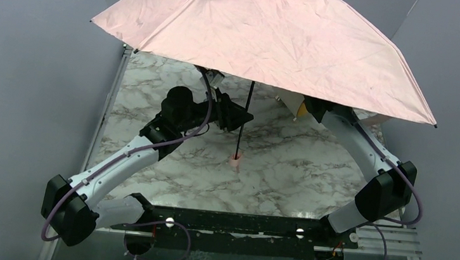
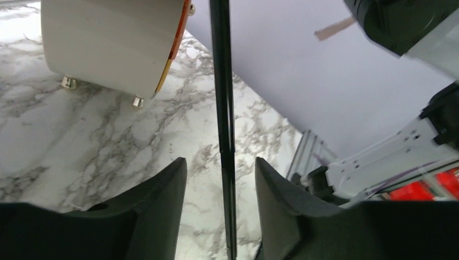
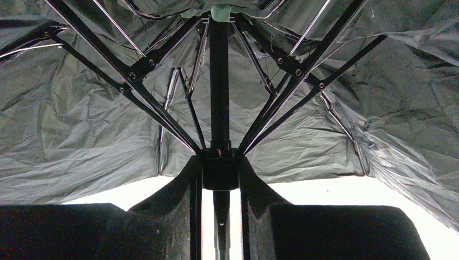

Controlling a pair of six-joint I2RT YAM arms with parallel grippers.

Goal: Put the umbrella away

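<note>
The umbrella (image 1: 275, 35) stands open, its pale pink canopy spread over the back of the table. Its thin black shaft (image 1: 245, 115) runs down to the small pink handle (image 1: 235, 162), which hangs above the marble. My left gripper (image 1: 241, 119) is open around the shaft; in the left wrist view the shaft (image 2: 223, 108) passes between the fingers (image 2: 162, 189) with a gap on each side. My right gripper (image 3: 220, 162) is under the canopy, shut on the black runner (image 3: 220, 174) where the ribs meet. In the top view the canopy hides it.
A cream drum with an orange face (image 2: 108, 43) lies on the marble behind the shaft, and it peeks from under the canopy in the top view (image 1: 292, 103). Grey walls close in left, right and back. A metal rail (image 1: 104, 118) edges the table's left side.
</note>
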